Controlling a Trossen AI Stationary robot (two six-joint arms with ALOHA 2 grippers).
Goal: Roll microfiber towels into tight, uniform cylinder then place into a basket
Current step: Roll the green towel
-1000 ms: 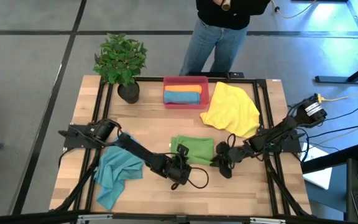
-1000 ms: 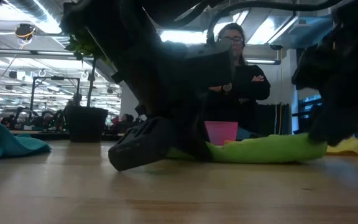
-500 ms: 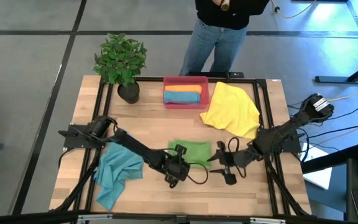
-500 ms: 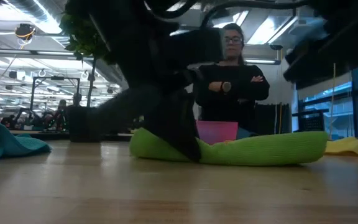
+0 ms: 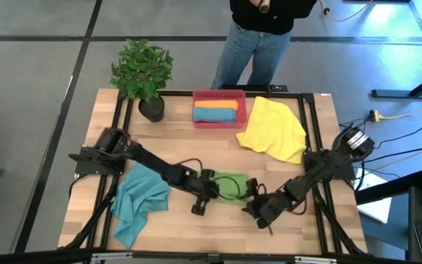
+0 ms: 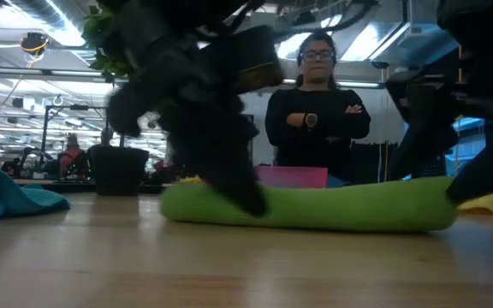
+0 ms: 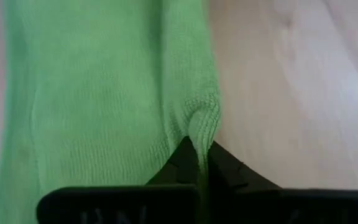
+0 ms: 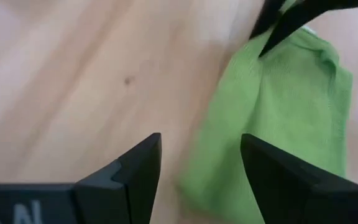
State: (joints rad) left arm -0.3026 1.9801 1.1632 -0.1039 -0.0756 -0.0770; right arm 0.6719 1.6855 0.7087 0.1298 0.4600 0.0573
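Overhead, table-level, two close wrist views

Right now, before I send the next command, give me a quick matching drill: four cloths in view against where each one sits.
Things:
1. green towel
2. yellow towel
3. teal towel
4. orange towel

Places:
A. in the basket
B. loose by the left arm
C. pinched by the left gripper
D. spread beside the basket

Pairs: 1-C, 2-D, 3-B, 4-A

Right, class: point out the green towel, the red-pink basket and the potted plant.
green towel [image 5: 229, 185]: high view, middle of the roll.
basket [image 5: 219, 94]: high view, far rim.
potted plant [image 5: 142, 70]: high view, on its leaves.
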